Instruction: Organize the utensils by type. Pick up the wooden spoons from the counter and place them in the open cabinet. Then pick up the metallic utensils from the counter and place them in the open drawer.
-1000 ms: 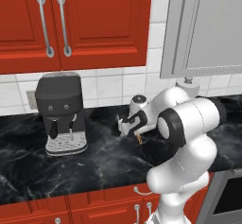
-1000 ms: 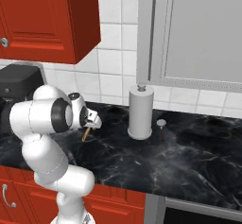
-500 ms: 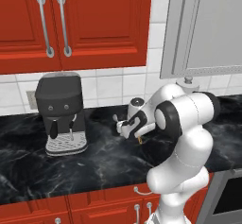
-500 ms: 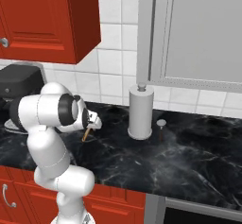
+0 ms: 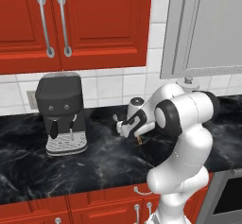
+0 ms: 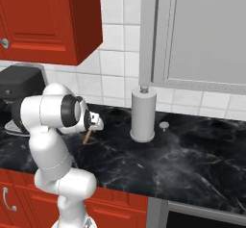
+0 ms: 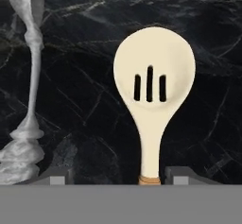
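A pale slotted wooden spoon [image 7: 153,83] lies flat on the black counter [image 7: 85,100], its handle running down between my fingertips. My gripper [image 7: 119,175] straddles that handle, jaws open; the right tip sits close to it and the left tip stands well apart. To the left of the spoon lies a silver-grey metal utensil [image 7: 32,76]. From the base cameras my gripper [image 5: 126,126] points down at the counter [image 5: 28,171], and the spoon's brown handle end [image 5: 138,139] sticks out beneath it. The right base view shows the gripper [image 6: 94,122] over the same handle [image 6: 87,136].
A dark coffee machine [image 5: 61,112] stands on the counter left of the gripper. A grey paper-towel holder [image 6: 143,114] and a small round-headed silver utensil are to its right. Closed red wall cabinets [image 5: 71,20] hang above; a stove front [image 5: 227,194] lies at far right.
The jaws are still wide open around the wooden spoon's handle. The arm's elbow has shifted a little while the hand stays low over the same spot on the counter.
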Motion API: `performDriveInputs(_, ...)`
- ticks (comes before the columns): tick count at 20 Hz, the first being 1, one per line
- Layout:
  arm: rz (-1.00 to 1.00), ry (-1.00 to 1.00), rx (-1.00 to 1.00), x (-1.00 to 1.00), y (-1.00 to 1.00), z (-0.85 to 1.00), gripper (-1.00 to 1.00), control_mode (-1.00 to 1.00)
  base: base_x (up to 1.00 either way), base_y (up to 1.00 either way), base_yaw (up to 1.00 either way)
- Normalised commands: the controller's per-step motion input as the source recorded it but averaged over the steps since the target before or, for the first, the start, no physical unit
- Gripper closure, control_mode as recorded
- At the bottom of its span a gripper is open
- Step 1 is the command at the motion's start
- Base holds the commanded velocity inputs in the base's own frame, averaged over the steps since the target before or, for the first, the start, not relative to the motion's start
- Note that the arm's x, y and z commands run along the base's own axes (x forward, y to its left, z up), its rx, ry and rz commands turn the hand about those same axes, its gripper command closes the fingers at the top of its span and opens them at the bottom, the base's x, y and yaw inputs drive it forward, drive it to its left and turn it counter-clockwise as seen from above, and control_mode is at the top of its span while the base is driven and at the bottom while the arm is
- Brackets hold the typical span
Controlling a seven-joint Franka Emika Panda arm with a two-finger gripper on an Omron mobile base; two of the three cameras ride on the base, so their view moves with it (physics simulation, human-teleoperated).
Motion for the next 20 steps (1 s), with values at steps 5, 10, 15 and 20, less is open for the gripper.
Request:
performDriveInputs(5,0.0,0.03,0.0,0.0,-0.26,-0.4,1.0,-1.0,0.0,0.0,0.0)
performDriveInputs(10,0.0,0.0,0.05,-0.06,-0.29,-0.19,1.0,-1.0,0.0,0.0,0.0)
performDriveInputs(15,0.0,0.0,0.12,-0.09,-0.22,0.03,1.0,-1.0,0.0,0.0,0.0)
performDriveInputs(20,-0.01,0.0,0.13,-0.08,-0.14,0.21,1.0,-1.0,0.0,0.0,0.0)
